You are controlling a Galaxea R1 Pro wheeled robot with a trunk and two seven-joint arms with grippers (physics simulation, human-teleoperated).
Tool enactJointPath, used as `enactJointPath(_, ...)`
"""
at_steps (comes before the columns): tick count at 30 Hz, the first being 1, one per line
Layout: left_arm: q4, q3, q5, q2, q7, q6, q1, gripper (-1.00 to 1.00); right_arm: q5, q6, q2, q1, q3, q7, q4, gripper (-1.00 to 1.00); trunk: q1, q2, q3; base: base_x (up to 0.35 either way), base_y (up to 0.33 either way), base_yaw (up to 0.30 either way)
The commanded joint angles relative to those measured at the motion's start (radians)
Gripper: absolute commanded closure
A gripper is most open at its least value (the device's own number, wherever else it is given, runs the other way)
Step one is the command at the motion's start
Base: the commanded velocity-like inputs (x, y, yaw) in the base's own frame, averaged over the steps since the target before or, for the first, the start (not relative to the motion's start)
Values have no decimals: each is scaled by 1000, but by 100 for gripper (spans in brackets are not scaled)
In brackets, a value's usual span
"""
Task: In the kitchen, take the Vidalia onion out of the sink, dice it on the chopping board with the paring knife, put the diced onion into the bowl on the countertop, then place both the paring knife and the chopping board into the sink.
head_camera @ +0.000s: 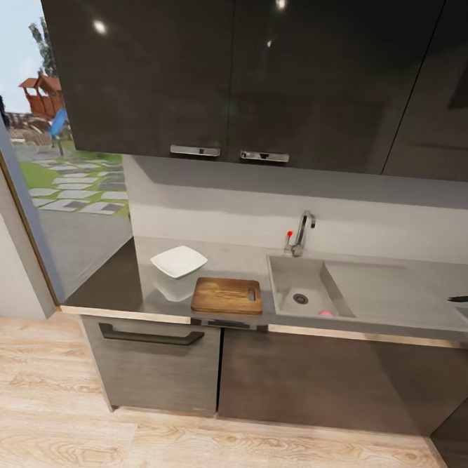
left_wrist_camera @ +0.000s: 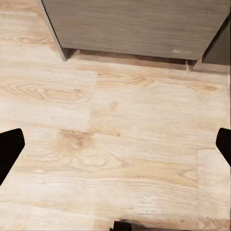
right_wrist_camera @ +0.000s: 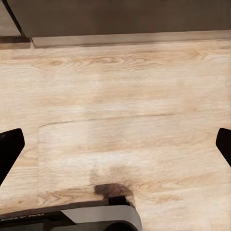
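On the grey countertop (head_camera: 239, 259) the dark brown chopping board (head_camera: 228, 295) lies near the front edge. The white square bowl (head_camera: 179, 261) stands just left of it. To the right is the sink (head_camera: 287, 273), with the small pinkish Vidalia onion (head_camera: 325, 313) at the basin's front edge, near the drain. The paring knife (head_camera: 466, 298), red-handled, lies at the far right of the counter. My left gripper (left_wrist_camera: 115, 149) and right gripper (right_wrist_camera: 115, 149) both hang open over the wooden floor, fingers wide apart, nothing between them.
A chrome tap (head_camera: 302, 232) with a red-tipped lever stands behind the basin. Dark wall cabinets (head_camera: 232, 72) hang above the counter, grey base cabinets (head_camera: 153, 361) below. A glass door (head_camera: 62, 178) is at the left. Light wooden floor (head_camera: 175, 447) lies between me and the cabinets.
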Motion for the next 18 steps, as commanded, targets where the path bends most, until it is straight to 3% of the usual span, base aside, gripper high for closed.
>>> enactJointPath(1,-18,2,3,-3,-3,0,1,-100,-4,-2,0,-1,9,-6,1,-100,1,-2,-2,0,0,0)
enactJointPath(8,-164,2,-2,-52,0,9,11,-100,-4,-2,0,-1,9,-6,1,-100,1,-2,-2,0,0,0)
enactJointPath(13,-256,3,-2,-60,0,45,30,-100,-4,-2,0,-1,9,-6,1,-100,1,-2,-2,0,0,0)
enactJointPath(15,-326,3,-1,-58,1,63,61,-100,-4,-2,0,-1,9,-6,1,-100,1,-2,-2,0,0,0)
enactJointPath(18,-507,3,6,-37,2,106,164,-100,-4,-2,0,-1,9,-6,1,-100,1,-2,-2,0,0,0)
